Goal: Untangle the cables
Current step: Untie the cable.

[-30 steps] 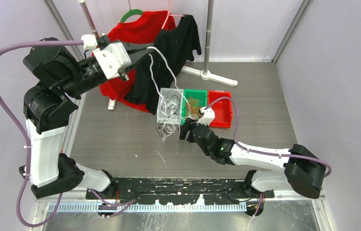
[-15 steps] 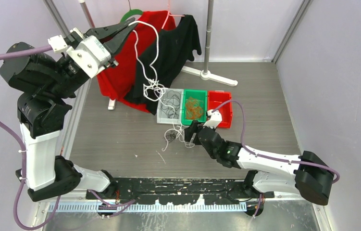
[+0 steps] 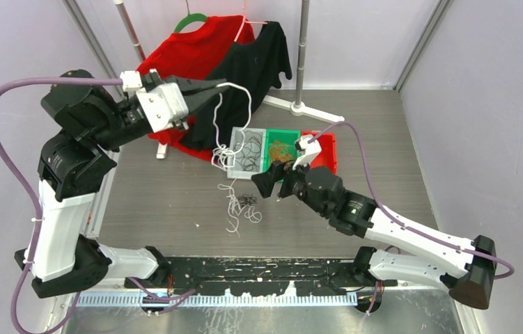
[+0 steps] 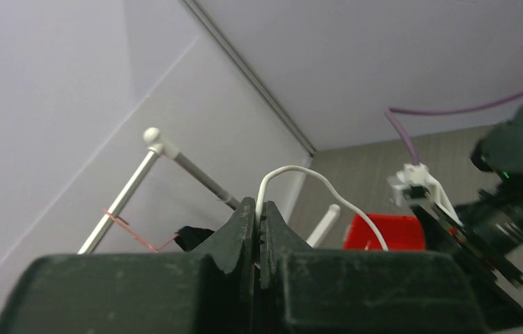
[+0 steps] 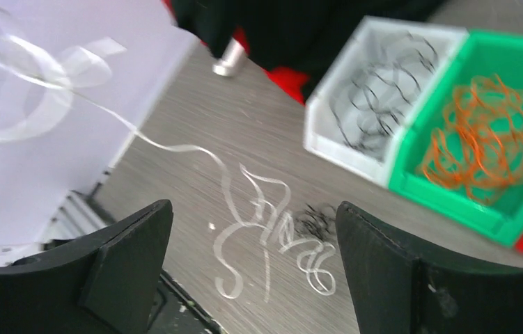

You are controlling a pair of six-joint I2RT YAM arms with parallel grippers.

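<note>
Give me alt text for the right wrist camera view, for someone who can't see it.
The open right gripper hovers over a grey table where a white cable lies in loose curls beside a small black tangle. Behind them, a white bin holds black cables and a green bin holds orange cables.

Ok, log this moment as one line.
left gripper: shut on white cable, held high | right gripper: open, empty | white tangle: on table | black cables: white bin | orange cables: green bin
</note>
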